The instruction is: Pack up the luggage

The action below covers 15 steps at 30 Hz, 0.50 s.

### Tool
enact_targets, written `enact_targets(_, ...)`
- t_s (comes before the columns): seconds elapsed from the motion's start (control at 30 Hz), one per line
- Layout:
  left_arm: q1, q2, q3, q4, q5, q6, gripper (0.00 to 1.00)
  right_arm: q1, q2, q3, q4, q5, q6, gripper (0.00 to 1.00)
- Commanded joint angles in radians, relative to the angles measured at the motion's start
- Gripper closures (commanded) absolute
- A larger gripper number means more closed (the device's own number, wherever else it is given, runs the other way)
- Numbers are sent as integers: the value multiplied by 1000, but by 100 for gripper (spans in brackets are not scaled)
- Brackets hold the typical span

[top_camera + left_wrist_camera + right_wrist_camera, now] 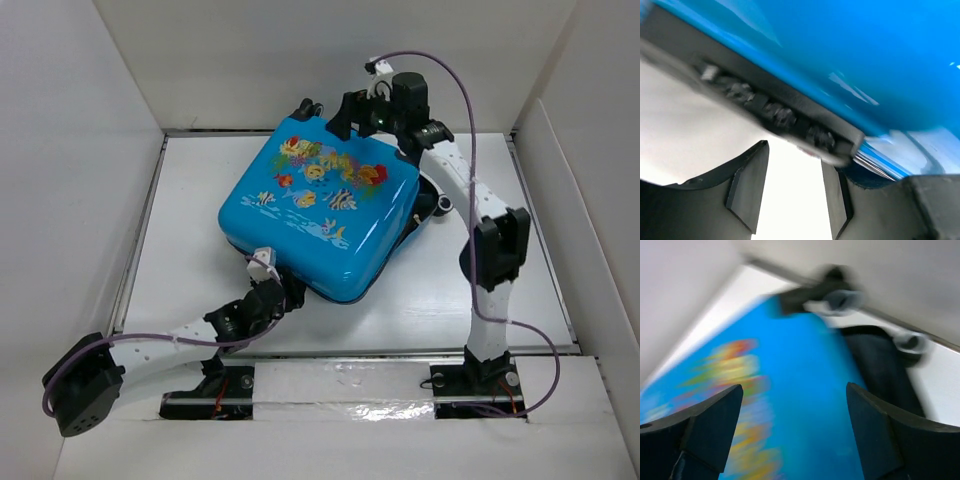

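Closing step on the case [320,205]: down, but prob. not sealed.
Blue case lies flat mid-table [450,300], fish print up. A dark gap shows along its right edge, so I reckon it isn't fully shut. R gripper [794,390] hovers over the far end nr the wheels [842,299], jaws wide, holding nothing. L gripper [795,160] sits at the near corner by the black trim [780,112], fingers part open w/ only table betw. them. Next: press it flush, then find the zip pull, which I can't see.
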Motion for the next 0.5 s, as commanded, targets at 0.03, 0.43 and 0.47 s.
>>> enact_targets(0.03,16,-49,127,140,-172,81,57,41,-267,-107,95,-159,-9,7)
enact_targets(0.43,16,-18,269,252,-290,273,48,79,-991,-1148,487,61,24,93)
enact_targets(0.47,16,-13,279,235,-307,266,46,79,-1018,-1189,488,87,34,89)
